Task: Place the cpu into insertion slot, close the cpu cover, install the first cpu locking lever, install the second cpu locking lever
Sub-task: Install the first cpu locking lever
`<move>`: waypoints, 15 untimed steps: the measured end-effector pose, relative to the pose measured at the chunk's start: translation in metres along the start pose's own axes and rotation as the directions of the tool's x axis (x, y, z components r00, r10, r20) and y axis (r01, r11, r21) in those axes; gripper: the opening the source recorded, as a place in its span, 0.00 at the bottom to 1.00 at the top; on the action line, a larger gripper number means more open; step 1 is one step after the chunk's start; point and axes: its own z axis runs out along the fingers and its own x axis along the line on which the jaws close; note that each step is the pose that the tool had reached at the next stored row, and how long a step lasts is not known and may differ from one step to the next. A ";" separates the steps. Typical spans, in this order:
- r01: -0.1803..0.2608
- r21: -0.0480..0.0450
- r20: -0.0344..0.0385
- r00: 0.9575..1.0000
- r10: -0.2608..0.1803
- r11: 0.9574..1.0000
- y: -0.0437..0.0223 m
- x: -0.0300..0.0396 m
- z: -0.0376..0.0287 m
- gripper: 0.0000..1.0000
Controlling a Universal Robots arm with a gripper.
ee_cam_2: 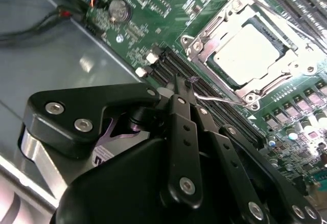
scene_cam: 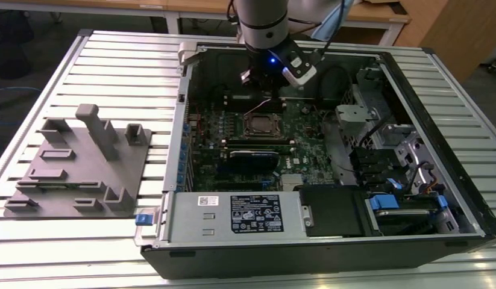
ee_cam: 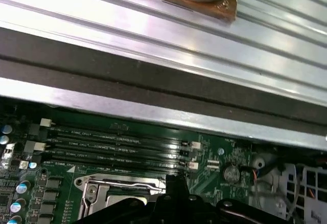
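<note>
Green motherboard [ee_cam_2: 168, 1], cpu [ee_cam_2: 248, 52] framed by cpu cover [ee_cam_2: 203, 50], just beyond fingers [ee_cam_2: 180, 98].

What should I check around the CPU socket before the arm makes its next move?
1. The cpu seated in the insertion slot: ok, its silver face lies flat inside.
2. The cpu cover closed: ok, the frame lies down around the chip.
3. Near locking lever latched: not ok, the thin wire angles out from the socket corner toward the gripper.
4. Gripper at the lever: ok, it is shut, with its tip beside the lever's free end.
5. Gripper touching the lever: cannot tell.
</note>
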 end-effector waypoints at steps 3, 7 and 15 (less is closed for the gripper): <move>-0.019 0.009 0.003 1.000 0.019 1.000 -0.0001 0.0000 0.0000 0.11; -0.019 0.009 0.002 1.000 0.019 1.000 0.0000 0.0000 0.0000 0.11; -0.025 0.007 -0.025 0.999 0.025 1.000 -0.0002 -0.0006 0.0004 0.11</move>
